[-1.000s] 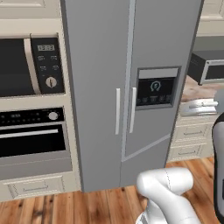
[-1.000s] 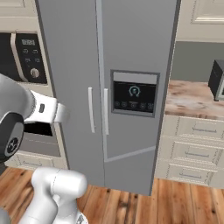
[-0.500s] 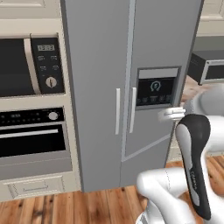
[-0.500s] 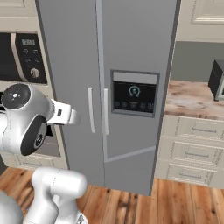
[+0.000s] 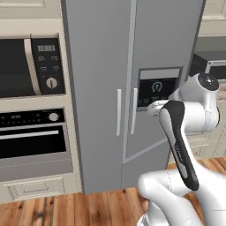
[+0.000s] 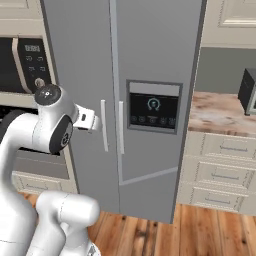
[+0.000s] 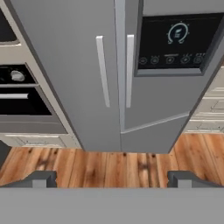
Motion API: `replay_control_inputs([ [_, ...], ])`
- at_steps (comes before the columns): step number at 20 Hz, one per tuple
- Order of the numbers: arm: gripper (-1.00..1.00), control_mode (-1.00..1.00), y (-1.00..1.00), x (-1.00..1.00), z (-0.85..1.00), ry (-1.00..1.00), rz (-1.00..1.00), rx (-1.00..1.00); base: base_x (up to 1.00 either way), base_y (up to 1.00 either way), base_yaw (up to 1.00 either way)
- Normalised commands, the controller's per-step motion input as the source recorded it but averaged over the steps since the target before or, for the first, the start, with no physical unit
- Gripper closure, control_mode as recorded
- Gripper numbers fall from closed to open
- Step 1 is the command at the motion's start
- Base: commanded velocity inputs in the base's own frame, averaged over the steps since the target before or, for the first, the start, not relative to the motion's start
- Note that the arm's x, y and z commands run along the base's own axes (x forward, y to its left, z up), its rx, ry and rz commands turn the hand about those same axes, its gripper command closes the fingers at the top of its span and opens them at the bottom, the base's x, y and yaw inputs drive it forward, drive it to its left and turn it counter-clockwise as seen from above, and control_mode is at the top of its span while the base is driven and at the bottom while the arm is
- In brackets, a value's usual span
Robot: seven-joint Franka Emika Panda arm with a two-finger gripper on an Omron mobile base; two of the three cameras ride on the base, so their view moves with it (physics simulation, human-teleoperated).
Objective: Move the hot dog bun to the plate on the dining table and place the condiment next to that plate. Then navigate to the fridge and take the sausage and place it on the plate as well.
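Fridge (image 5: 101, 88): stood shut, both doors closed (inside hidden, so sausage could not be seen).
Gripper (image 7: 112, 178): fingers wide apart, held nothing, pointed at the fridge.
Oven (image 5: 31, 141): left of fridge, shut.

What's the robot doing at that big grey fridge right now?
Gripper open, empty, facing the fridge. Both doors shut, handles untouched. Nothing in the way.

arm: raised and folded, elbow high, forearm level | gripper (image 7: 112, 178): jaws spread wide, nothing between them | fingertips (image 7: 40, 178): dark, well apart
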Motion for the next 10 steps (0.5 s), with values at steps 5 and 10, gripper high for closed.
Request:
replay_control_inputs([
  [5, -1.0, -1.0, 0.0, 0.49, -0.24, -0.06, 0.0, -0.02, 0.0, 0.0, 0.0],
  [10, -1.0, -1.0, -0.01, 0.51, -0.05, 0.0, 0.0, 0.0, 0.0, 0.0, 0.0],
])
